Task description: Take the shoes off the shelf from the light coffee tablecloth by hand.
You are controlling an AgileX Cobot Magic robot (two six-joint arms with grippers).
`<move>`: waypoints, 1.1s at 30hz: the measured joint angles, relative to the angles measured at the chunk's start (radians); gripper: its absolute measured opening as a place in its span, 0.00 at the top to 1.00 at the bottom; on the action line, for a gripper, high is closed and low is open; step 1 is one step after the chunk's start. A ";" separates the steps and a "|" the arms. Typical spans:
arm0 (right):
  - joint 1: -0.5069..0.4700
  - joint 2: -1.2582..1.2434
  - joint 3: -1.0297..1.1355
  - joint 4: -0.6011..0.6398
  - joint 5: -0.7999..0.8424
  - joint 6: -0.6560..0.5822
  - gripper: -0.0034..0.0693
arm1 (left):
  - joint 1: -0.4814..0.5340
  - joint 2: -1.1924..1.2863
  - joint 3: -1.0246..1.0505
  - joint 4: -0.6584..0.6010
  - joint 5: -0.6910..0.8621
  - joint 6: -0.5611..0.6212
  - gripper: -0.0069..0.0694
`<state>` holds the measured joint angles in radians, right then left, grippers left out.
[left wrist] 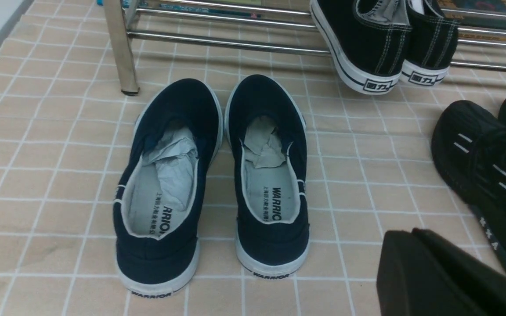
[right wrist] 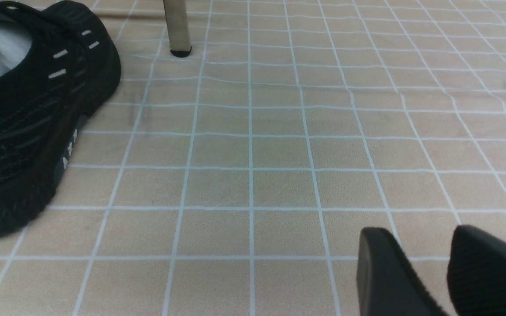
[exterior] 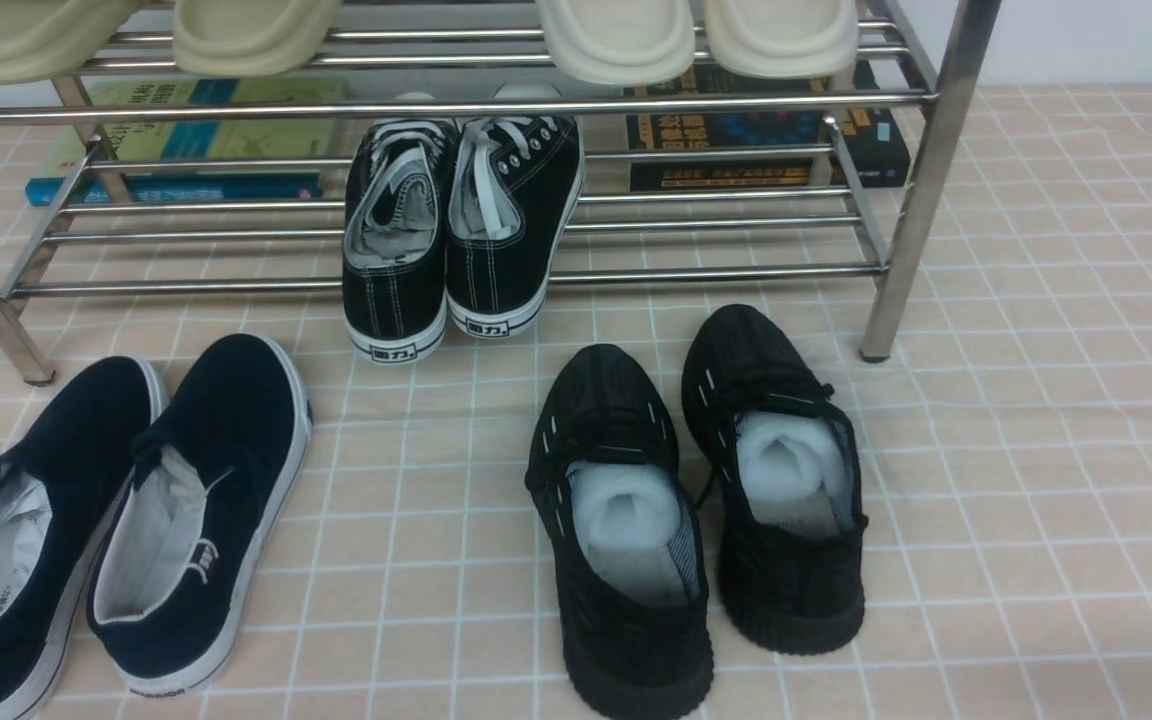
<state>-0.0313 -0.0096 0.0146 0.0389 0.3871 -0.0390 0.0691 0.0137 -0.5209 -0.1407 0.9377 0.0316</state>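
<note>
The shoes, two navy slip-ons with white soles, stand side by side on the light coffee tablecloth at the front left, in front of the shelf's leg. In the left wrist view both shoes show their WARRIOR lettering, heels toward the camera. The chrome shelf stands behind them. My left gripper hangs shut and empty over the cloth, apart from the nearer shoe's heel. My right gripper is open over bare cloth, holding nothing. Neither gripper shows in the front view.
Black lace-up sneakers sit on the shelf's lower tier, heels overhanging. All-black knit trainers stand on the cloth at centre. Beige slippers lie on the top tier. Books lie behind the shelf. A shelf leg stands beyond the right gripper.
</note>
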 joint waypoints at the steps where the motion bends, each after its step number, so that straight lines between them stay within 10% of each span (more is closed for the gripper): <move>1: 0.000 0.000 0.000 0.000 0.000 0.000 0.62 | 0.000 0.000 0.000 0.013 0.000 0.000 0.90; 33: 0.000 0.000 0.000 0.000 0.000 0.000 0.62 | -0.082 -0.027 0.538 0.195 -0.536 -0.225 0.87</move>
<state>-0.0313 -0.0096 0.0146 0.0389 0.3874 -0.0390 -0.0133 -0.0129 0.0175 0.0548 0.4021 -0.1938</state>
